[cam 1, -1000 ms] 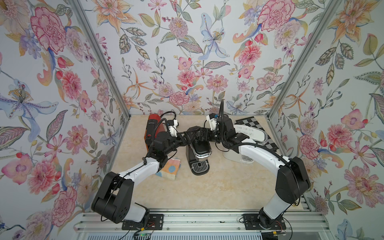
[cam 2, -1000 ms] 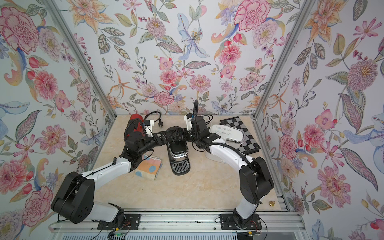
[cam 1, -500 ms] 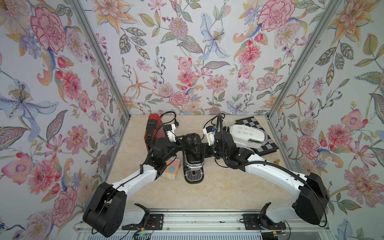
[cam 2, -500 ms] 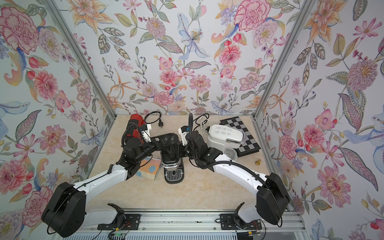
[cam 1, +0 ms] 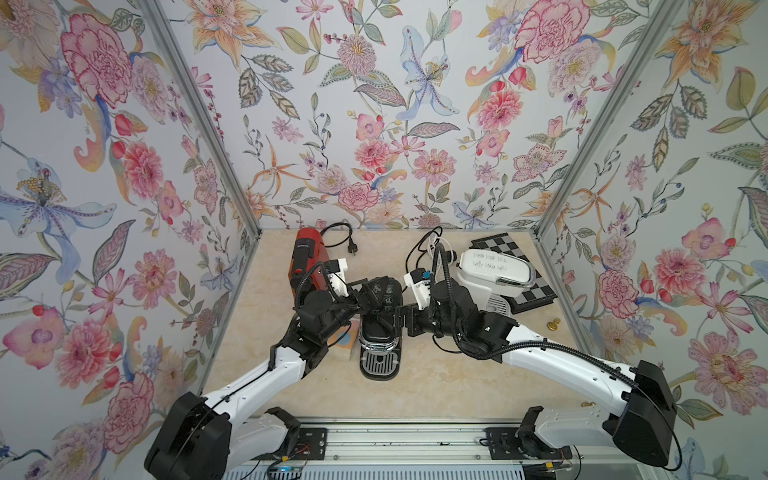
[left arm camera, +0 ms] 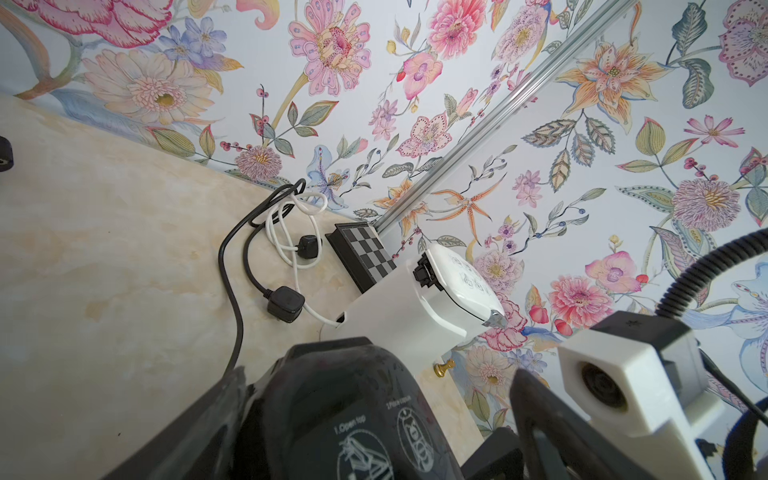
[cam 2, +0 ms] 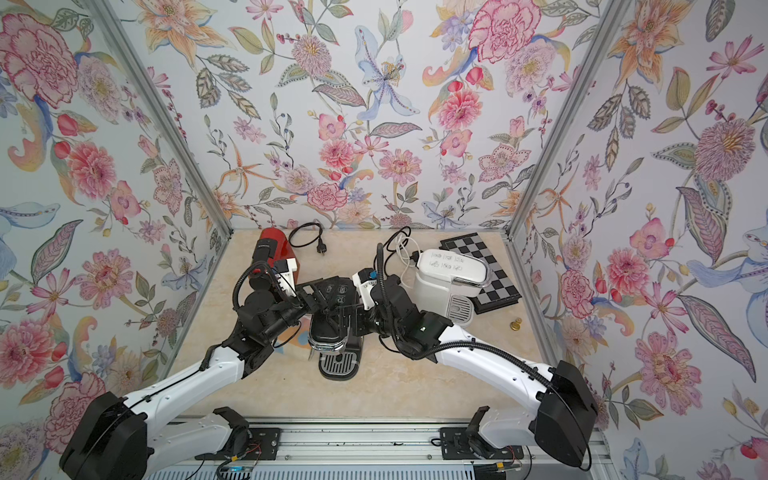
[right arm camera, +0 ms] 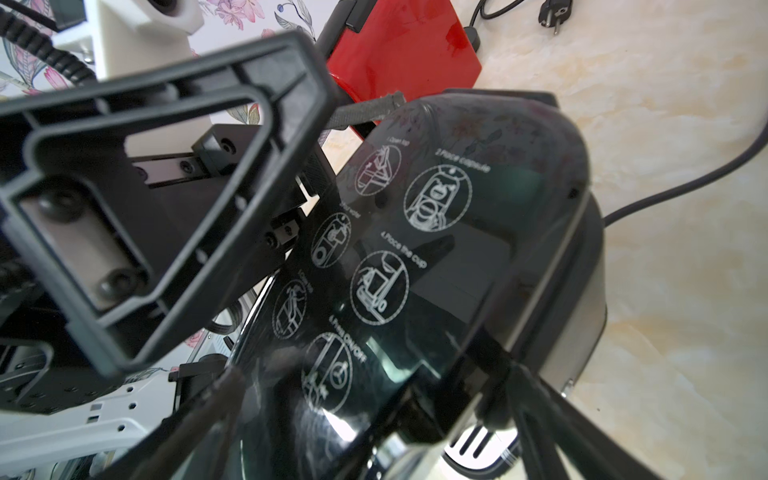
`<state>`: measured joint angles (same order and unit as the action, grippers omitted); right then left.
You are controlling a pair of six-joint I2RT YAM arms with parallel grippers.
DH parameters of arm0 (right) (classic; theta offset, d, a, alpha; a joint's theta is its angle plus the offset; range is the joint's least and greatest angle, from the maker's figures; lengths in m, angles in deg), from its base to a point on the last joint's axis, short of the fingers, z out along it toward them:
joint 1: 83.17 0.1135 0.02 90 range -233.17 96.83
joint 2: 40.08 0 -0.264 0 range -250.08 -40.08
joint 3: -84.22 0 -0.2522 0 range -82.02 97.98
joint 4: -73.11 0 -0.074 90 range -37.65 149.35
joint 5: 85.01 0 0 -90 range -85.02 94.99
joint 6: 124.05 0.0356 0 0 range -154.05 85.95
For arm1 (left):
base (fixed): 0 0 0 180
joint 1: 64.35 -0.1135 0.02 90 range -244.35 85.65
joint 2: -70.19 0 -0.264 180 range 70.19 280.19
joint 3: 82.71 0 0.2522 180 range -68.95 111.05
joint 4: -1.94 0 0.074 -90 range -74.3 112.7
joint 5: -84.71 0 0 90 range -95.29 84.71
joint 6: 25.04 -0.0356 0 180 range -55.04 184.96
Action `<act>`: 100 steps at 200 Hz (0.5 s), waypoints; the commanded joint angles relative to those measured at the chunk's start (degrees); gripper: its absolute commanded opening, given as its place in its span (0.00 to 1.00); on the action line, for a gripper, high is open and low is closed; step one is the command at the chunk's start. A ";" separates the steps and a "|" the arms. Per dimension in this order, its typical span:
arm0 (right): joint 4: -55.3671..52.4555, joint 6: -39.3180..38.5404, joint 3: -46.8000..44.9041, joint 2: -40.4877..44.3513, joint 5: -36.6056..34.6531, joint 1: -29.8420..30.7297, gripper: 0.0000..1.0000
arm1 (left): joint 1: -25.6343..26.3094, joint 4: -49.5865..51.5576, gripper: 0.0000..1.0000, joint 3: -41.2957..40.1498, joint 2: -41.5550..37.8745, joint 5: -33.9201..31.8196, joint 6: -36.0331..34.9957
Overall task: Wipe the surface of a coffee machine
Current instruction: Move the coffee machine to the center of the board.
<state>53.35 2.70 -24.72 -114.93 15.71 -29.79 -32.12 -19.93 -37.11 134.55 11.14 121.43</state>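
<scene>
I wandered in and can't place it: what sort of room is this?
Likely a robot test booth staged as a kitchen, not a home: wallpapered panels in metal frames box in a counter, red, black and white coffee machines stand there, and two robot arms sit on a rail.

"Place capsule", "Place the cup" on coffee machine (right arm camera: 457, 249)

Glossy black plastic coffee machine (right arm camera: 457, 208), chrome-trimmed; smooth, seemingly marble-patterned tabletop (cam 1: 436, 374).

left gripper (left arm camera: 379, 376) astride black coffee machine (left arm camera: 332, 419), contact unclear | white machine (left arm camera: 399, 316) beyond
</scene>
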 commanded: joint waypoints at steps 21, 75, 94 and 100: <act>-10.77 2.12 -2.72 0.09 6.10 1.25 1.00 | 7.80 0.50 0.99 -4.13 -3.73 3.33 5.94; -11.06 -1.04 -2.57 -0.91 7.79 -3.12 1.00 | 11.93 1.59 0.99 -7.17 -7.59 -1.03 8.78; -11.13 -2.10 -2.05 -0.62 8.66 -4.87 1.00 | 12.41 3.70 0.99 -7.50 -9.28 -2.38 8.78; -11.11 -2.22 -2.17 -0.12 8.63 -5.42 1.00 | 12.42 4.69 0.99 -7.45 -9.87 -2.83 8.47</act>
<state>47.54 2.62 -25.40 -112.75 22.13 -33.70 -23.70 -19.89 -43.10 126.11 1.24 126.45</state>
